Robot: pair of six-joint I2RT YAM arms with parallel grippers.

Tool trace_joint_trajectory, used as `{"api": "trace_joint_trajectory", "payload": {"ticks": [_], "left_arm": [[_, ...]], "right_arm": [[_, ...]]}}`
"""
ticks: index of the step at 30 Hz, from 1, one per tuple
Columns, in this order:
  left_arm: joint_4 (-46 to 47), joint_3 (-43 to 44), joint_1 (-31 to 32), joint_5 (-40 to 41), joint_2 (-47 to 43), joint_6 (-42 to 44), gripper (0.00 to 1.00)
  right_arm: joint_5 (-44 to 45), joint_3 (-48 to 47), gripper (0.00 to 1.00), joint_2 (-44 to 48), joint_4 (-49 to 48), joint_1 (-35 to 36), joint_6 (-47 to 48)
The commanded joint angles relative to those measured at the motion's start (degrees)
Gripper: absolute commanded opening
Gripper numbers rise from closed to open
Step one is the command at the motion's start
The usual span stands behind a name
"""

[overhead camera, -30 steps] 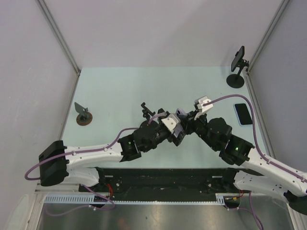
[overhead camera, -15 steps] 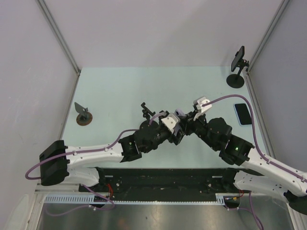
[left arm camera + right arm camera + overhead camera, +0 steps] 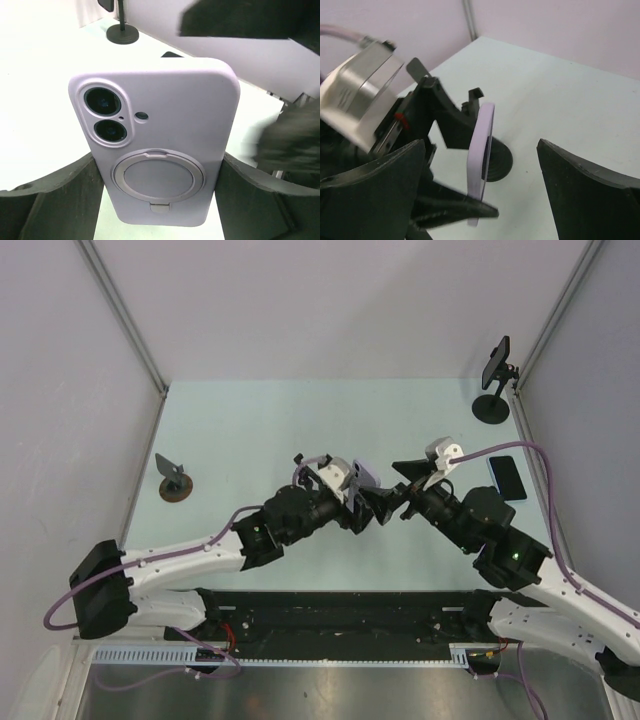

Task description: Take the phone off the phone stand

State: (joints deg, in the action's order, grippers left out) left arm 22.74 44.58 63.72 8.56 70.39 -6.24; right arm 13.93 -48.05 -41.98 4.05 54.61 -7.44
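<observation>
- The lilac phone (image 3: 155,115) is off the desk (image 3: 250,420), above its middle and nearer the near edge. It stands upright with its back to the left wrist camera, showing two lenses and a round ring mount.
- The left fingers (image 3: 55,200) are clamped on the phone, one pressed against each long side of its lower half.
- The right fingers (image 3: 590,200) are spread wide apart and grip nothing. They point at the phone from the right, and the phone shows edge-on ahead of the gap without touching either finger.
- A black stand (image 3: 501,162) sits on the desk just behind the phone in the right wrist view. Its round base is flat on the surface and a black bracket rises behind it. From this angle I cannot tell whether the phone touches the stand.
- At the far right corner, a black round-based stand (image 3: 489,407) carries a dark phone (image 3: 497,361), tilted in its holder.
- Near the right edge, a phone with a dark screen and a light blue rim (image 3: 507,477) lies flat on the desk.
- Near the left edge stands a small brown-based stand (image 3: 175,483), with its grey rest plate showing.
</observation>
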Motion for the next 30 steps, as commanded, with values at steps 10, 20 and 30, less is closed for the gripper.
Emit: {"api": "trace_joint_trajectory", "payload": {"ticks": [10,20,30], "left_arm": [[6.3,-0.6,-10.5,-21.5,-15.1,-8.8,0.0],[8.2,-0.3,-12.6,-33.8,-19.3,-7.6,0.0],[14.9,0.3,-12.6,-40.7,-16.8,-10.9,0.0]], "right_arm": [[-39.5,-2.7,1.0,2.5,-0.3,-14.4,-1.1],[-55.8,-1.9,1.0,0.2,-5.6,-17.8,-2.0],[-59.5,-1.4,1.0,-2.5,-9.5,-15.2,-0.9]]}}
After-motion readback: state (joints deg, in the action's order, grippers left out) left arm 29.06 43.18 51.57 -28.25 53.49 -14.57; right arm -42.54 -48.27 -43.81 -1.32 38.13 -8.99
